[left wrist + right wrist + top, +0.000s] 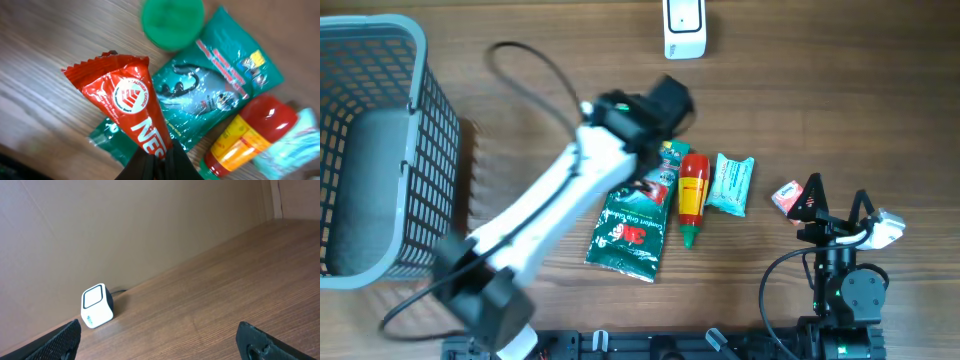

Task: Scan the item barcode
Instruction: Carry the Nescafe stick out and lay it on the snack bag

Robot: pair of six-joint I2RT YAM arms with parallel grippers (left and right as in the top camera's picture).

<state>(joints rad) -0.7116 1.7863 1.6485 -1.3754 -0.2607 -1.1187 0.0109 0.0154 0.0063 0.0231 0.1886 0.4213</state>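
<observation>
At the far left of the wooden bench (880,100) a grey plastic basket (380,150) is standing with its mesh walls upright. To its right the white left arm is reaching diagonally toward the middle of the bench, and the left claw (152,167) is pressing together on one end of a red snack wrapper (125,97) printed with a round white logo and the letters "NES". In the left wrist view the wrapper is pointing away from the claw with its crimped far end free, and it is overlapping a green packet (630,225) that is lying flat on the bench. A blurred round green object (172,20) is showing beyond the wrapper. A white barcode scanner (683,28) is sitting at the back edge of the bench, well apart from the held wrapper. A red sauce bottle (693,195) with a yellow label is lying just beside the green packet, and a pale teal packet (730,183) is lying just beside the bottle. Further right a small red and white packet (787,197) is resting near the right claw (835,205), which is standing spread wide with nothing between its fingers, facing the scanner in the right wrist view.
</observation>
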